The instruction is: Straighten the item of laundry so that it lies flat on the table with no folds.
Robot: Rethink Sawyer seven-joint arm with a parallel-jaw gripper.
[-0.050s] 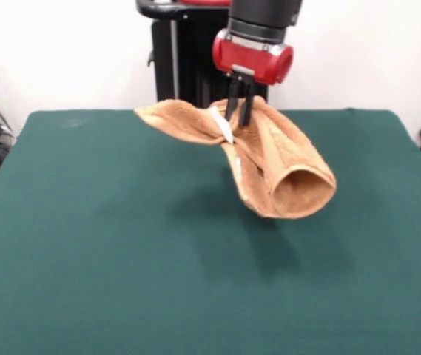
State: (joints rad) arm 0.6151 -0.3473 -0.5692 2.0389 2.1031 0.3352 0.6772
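Note:
The item of laundry [284, 174], an orange-tan terry towel, hangs in the air above the table [121, 237], twisted and curled into a tube that opens toward the camera. One corner sticks out to the left, and a small white tag [223, 126] shows near the grip. My gripper [240, 118] comes down from above, its two thin black fingers shut on the towel's upper edge. The towel's shadow falls on the green cloth below it.
The dark green table top stretches wide on all sides of the towel. Its edges run along the far side and at left and right. A few dark items sit off the table at the far left and far right.

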